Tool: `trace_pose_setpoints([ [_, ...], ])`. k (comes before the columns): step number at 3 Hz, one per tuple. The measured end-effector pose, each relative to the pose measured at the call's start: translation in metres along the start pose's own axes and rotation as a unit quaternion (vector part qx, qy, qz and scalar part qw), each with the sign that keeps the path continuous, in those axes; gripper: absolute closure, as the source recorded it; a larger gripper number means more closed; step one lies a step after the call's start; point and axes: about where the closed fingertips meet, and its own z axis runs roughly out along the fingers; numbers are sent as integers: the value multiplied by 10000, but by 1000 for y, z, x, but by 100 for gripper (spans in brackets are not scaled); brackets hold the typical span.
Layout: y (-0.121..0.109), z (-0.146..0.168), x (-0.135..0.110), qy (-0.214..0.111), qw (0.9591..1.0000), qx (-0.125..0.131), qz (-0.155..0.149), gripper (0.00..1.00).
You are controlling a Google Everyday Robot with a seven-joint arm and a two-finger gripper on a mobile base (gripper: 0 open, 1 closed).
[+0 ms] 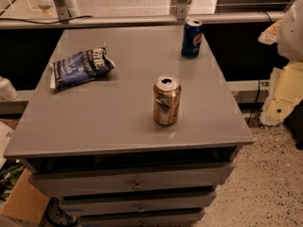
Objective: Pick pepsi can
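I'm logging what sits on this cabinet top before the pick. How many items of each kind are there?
Drink cans: 2 (pepsi can, gold-brown can)
Snack bags: 1 (blue and white snack bag)
Total: 3
The gripper is at the right edge of the view, beside the cabinet top, touching none of them.

Dark blue pepsi can (192, 38), gold-brown can (166, 101)

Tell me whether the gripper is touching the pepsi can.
Apart. The camera view shows the gripper at the frame's right edge, off the table, with open space between it and the pepsi can standing near the table's far right corner.
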Motion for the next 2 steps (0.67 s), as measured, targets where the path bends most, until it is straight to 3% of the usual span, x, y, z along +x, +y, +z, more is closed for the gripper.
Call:
trace_pose_setpoints([
  [2, -4, 4, -3, -137, 9998, 68, -99, 0],
])
